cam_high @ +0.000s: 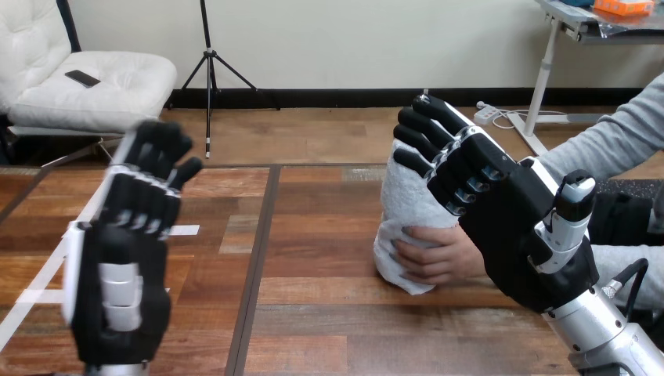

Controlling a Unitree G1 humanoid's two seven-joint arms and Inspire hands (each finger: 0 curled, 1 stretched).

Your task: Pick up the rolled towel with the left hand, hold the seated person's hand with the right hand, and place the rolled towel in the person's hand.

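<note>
Wooden surface (313, 313) w/ dark plank seams carries everything, and the rolled towel (403, 192) is the thing that matters. It stands on end, long axis near vertical, top end pointing up and bottom end down at the surface. Wrapped round the towel's lower part is the person's hand (434, 254), its fingers curled on from the towel's right side. So the towel sits in the person's grip, not the robot's, and from that the placing step looks done or nearly so. Standing it upright prob. suits a fist-type grip, since the roll fills the palm crosswise to the fingers. Just right of the towel, and partly in front of it, is the right hand (501, 211). Its fingers are straight and spread, tips up by the towel's upper half, and its palm covers the person's wrist area. No finger or thumb visibly curls round the person's hand, so it's released, not grasping. Touching vs. just beside: can't tell. It's raised open in front of the person's arm, supporting nothing, while the towel settles. Well left of the towel, the left hand (125, 258) is raised off the surface, fingers relaxed and nearly straight, holding nothing, i.e. clear of the handover.
</note>
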